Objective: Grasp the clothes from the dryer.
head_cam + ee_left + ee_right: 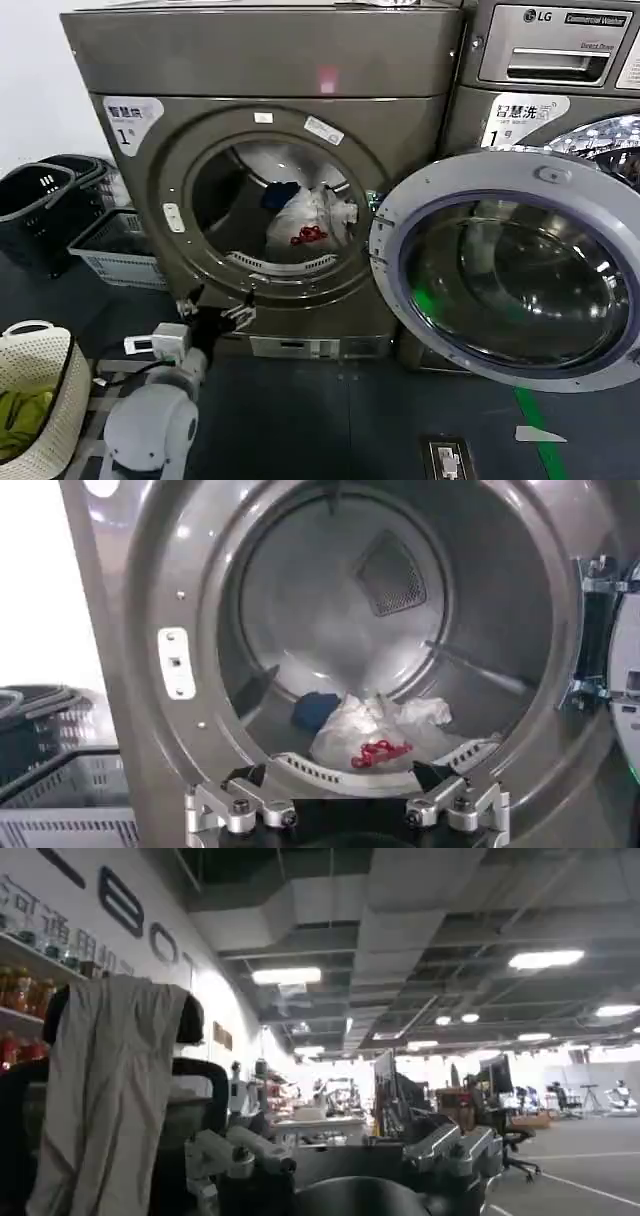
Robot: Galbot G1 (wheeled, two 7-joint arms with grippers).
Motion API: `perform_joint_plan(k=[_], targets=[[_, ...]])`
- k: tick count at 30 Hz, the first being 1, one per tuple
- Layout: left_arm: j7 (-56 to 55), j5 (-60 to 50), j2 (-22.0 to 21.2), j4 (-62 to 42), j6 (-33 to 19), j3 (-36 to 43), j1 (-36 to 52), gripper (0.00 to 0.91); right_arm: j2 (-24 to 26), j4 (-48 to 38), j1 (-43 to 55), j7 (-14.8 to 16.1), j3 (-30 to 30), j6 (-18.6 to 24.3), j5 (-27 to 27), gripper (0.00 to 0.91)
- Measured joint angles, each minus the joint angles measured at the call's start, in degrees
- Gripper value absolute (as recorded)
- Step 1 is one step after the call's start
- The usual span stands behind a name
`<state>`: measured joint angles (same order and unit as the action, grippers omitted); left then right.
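Dark floor, open dryer [150,60], clothes [305,222] inside, left gripper [215,312] below rim

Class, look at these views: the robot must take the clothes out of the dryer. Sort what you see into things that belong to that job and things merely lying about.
Part of the job:
- clothes in the drum
- dryer, its door swung open
- left gripper, open below the porthole

Lying about:
- LG machine
- grey crate
- black baskets
- white basket holding yellow-green cloth

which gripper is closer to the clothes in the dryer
Left. The left gripper sits open just below the dryer opening, facing the clothes; the right gripper points away into the room.
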<state>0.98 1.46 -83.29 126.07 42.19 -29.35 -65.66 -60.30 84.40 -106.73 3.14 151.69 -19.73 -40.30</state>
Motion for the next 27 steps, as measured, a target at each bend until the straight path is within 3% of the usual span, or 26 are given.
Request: perform_joint_plan(k=[27], targets=[[0.18, -0.18, 0.02, -0.48, 0.00, 0.32, 0.35, 0.907, -0.18, -0.01, 0.45, -0.41, -0.38, 0.32, -0.07, 0.907]])
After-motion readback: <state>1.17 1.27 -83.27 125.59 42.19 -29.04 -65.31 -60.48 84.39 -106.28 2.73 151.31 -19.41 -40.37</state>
